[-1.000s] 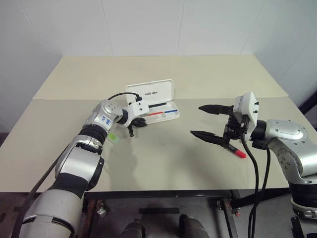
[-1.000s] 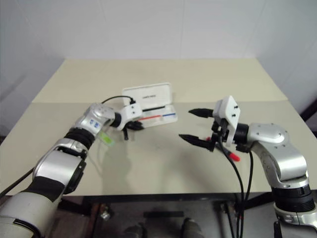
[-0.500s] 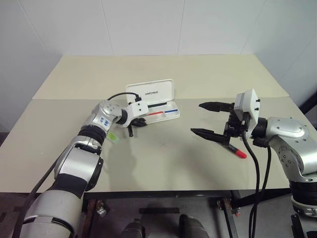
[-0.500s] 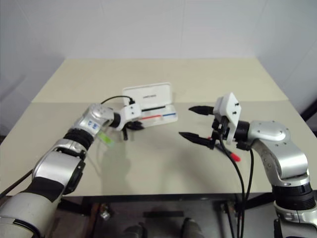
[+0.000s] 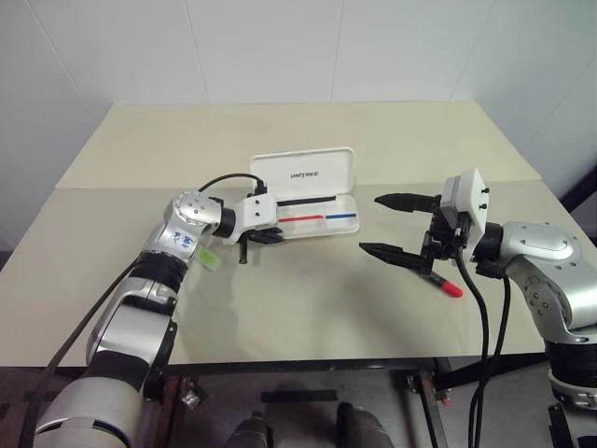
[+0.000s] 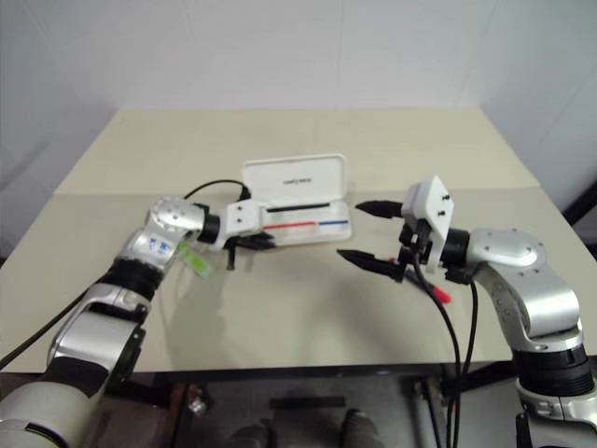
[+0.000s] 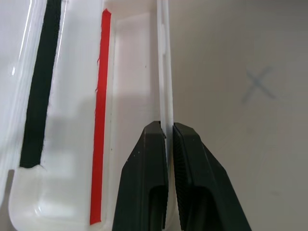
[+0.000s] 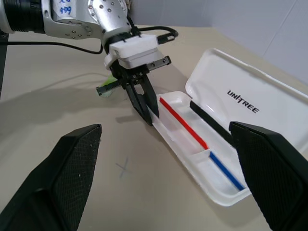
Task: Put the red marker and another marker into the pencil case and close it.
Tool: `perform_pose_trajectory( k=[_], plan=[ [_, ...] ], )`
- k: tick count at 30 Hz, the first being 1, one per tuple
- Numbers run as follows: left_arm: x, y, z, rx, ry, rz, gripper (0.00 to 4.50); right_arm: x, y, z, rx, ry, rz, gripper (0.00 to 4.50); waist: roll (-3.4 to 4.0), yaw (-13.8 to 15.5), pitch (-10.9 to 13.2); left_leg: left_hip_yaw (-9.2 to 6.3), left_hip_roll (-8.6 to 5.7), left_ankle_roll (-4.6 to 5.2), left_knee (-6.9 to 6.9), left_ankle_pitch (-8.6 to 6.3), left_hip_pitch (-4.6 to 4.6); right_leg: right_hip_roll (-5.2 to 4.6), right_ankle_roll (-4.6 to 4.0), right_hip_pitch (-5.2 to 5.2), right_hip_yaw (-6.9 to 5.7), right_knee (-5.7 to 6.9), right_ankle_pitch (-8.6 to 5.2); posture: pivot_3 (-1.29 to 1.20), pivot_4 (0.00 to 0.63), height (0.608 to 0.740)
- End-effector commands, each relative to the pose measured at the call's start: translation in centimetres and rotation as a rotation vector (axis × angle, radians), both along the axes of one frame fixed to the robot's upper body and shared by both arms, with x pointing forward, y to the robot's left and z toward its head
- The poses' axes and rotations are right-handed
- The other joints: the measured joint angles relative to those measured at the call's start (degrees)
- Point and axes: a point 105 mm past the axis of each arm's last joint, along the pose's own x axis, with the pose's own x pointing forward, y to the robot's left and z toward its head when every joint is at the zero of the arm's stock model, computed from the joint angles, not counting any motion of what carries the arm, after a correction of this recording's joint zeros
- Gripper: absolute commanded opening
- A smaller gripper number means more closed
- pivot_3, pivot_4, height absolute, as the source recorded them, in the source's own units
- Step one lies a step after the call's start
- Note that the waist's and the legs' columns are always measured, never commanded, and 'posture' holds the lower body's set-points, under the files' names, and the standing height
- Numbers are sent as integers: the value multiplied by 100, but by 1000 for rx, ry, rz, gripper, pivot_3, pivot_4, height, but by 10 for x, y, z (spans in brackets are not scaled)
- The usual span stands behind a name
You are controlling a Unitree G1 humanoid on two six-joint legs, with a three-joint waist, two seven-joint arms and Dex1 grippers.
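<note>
The white pencil case [image 5: 303,175] lies open at mid-table, lid up, showing a red-and-blue stripe. My left gripper [image 5: 264,235] is shut on the case's front wall [image 7: 163,72] at its left end. The light-green marker [image 5: 210,257] lies on the table under my left forearm. To the right of the case, above the table, my right gripper [image 5: 368,224] hangs wide open with nothing in it. The red marker [image 5: 446,285] lies on the table below that hand, partly hidden by it, with its red end showing.
A faint pencilled X [image 5: 308,273] marks the table in front of the case. The beige table [image 5: 298,317] has a seam running across behind the case. Black cables hang from both wrists.
The pencil case has slid to the right and turned slightly, pulled along by my left gripper. My right arm and the red marker have kept still.
</note>
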Motion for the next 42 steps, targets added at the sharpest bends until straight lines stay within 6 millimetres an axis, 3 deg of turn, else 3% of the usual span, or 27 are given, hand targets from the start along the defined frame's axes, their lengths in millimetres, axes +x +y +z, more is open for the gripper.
perform_pose_trajectory(
  k=[1, 8, 14, 22, 29, 38, 42],
  plan=[
    [-16, -2, 11, 7, -10, -47, 28, -11, -12, 11, -21, -35, -19, 4500, 0, 7, 0, 0, -1, 0, 0, 0, 0, 0, 0, -1, 1, 1, 0, 0, 150, 740],
    [-44, -14, -4, 28, 60, -53, 28, -26, -32, 0, -63, 26, -75, 4500, 0, 45, 0, -4, -1, 5, 3, -3, -2, 0, -1, 2, 1, -1, -1, 0, 150, 740],
    [-60, -30, -17, 42, 93, -87, 28, -31, -35, -2, -46, 29, -118, 4500, 0, 15, 0, -3, -1, 5, 4, -2, 6, 0, -2, 5, 4, 7, -1, 0, 150, 740],
    [-58, -30, -35, 103, 80, -99, 28, -35, -29, -2, -26, 29, -124, 4500, 1, 24, 0, -3, 0, 3, 5, -1, 12, 0, -4, 8, 6, 6, -2, 0, 150, 740],
    [-60, -44, -36, 53, 109, -87, 28, -36, -25, -2, -15, 29, -120, 4500, 1, 89, 0, -5, -3, 4, 11, -1, 16, -1, -4, 18, 7, -1, -2, 0, 150, 740],
    [-78, -55, -28, 9, 140, -153, 2712, -33, -21, -2, -5, 25, -104, 4500, 1, 113, 0, -4, -2, 4, 9, -1, 20, 0, -5, 20, 9, 3, -2, 0, 150, 740],
    [-85, -57, -19, -17, 133, -185, 2712, -29, -18, 0, 4, 17, -94, 4500, 1, 97, 0, -4, -2, 4, 5, -1, 20, 0, -5, 20, 8, 1, -2, 0, 150, 740]
  ],
)
